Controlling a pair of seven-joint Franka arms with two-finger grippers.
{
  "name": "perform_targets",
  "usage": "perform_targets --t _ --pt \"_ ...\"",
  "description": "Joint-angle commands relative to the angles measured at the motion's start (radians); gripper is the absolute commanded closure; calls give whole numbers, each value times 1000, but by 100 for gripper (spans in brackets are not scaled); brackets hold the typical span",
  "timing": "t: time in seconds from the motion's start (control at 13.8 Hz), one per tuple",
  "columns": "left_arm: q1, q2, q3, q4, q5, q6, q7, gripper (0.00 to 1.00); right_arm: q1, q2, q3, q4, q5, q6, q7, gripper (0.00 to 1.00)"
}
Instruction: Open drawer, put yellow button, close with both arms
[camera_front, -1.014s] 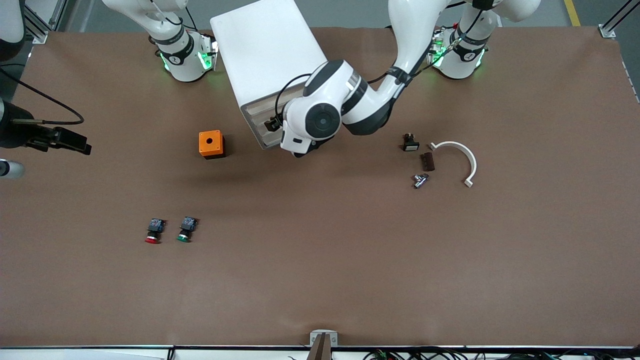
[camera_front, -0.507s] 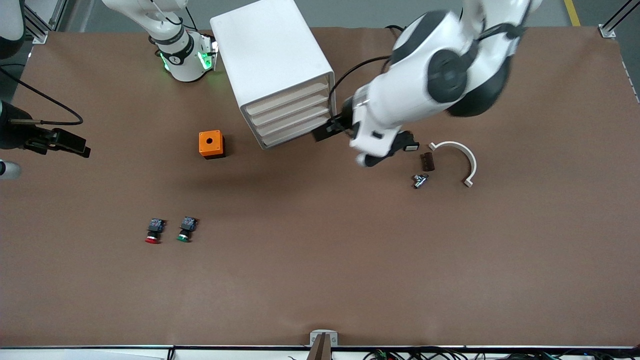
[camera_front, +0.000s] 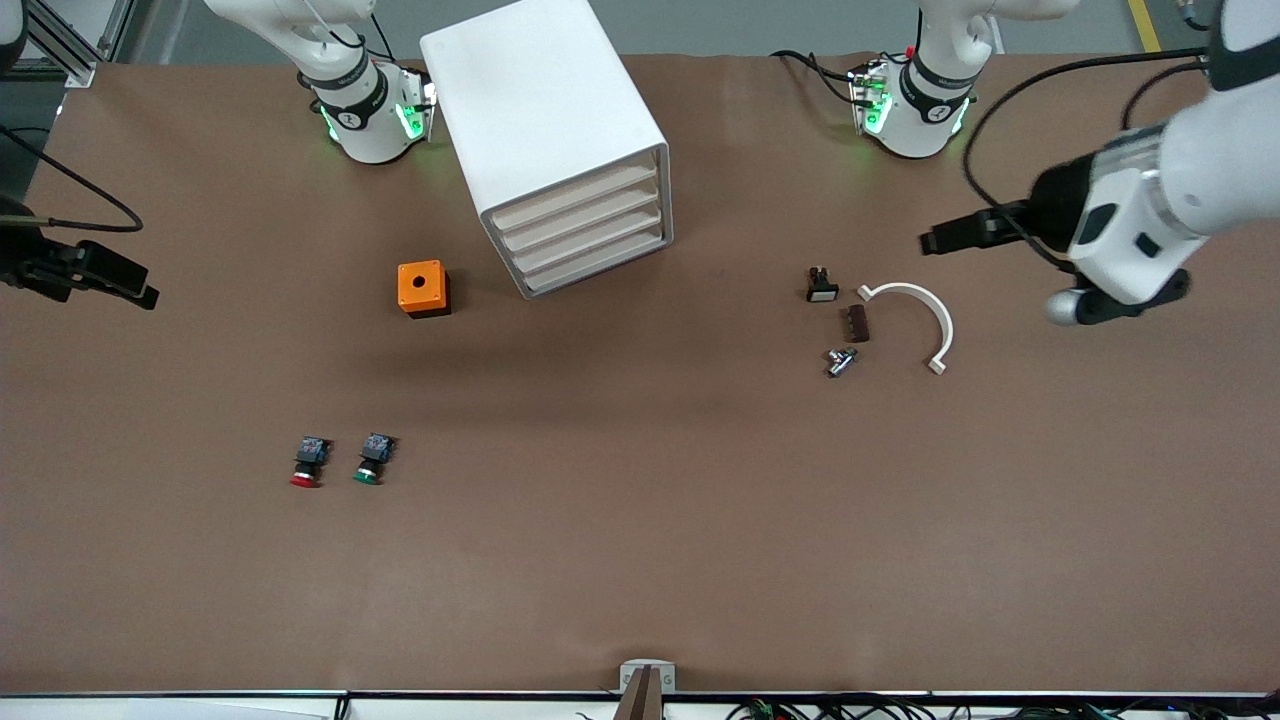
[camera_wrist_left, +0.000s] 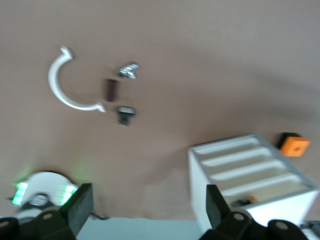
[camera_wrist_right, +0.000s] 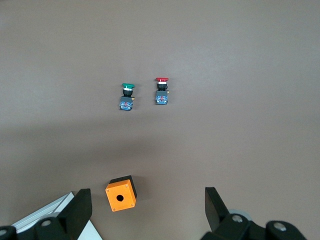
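Jaws on both arms stand wide apart and hold nothing: our left gripper (camera_front: 935, 241) hangs over the desk (camera_front: 640, 560) at the left arm's end, our right gripper (camera_front: 140, 292) at the right arm's end. We judge the task done: all four drawers sit flush in the cabinet (camera_front: 545, 130), well apart from either jaws. Through the open back an orange spot in the top drawer (camera_wrist_left: 265, 192) is probably the yellow button (camera_wrist_left: 253, 199).

Drawer (camera_front: 590, 243) shut in cabinet (camera_front: 540, 110)
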Motion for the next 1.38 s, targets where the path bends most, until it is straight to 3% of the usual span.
perform_targets --t 0.0,0.29,0.58,0.65,0.8,1.01,1.3 --pt "39 -40 -14 -80 107 0 145 1 -15 -49 9 -49 12 14 -2 0" --pt "131 -75 -14 -201 173 187 309 1 -5 -82 13 -96 13 20 -4 0" --pt "147 -225 -16 -417 234 403 325 1 -5 -95 15 -111 12 20 -13 0" --pt "147 -245 -19 -429 266 428 327 1 -6 -102 13 -125 12 28 -25 0" --pt "136 -235 -22 -379 332 431 369 1 -8 -115 12 -142 12 40 -33 0" --pt "133 -190 -22 -287 328 425 419 1 -6 -121 12 -156 12 42 -33 0" --pt "132 -187 -20 -265 327 414 405 0 -3 -133 13 -171 12 48 -33 0"
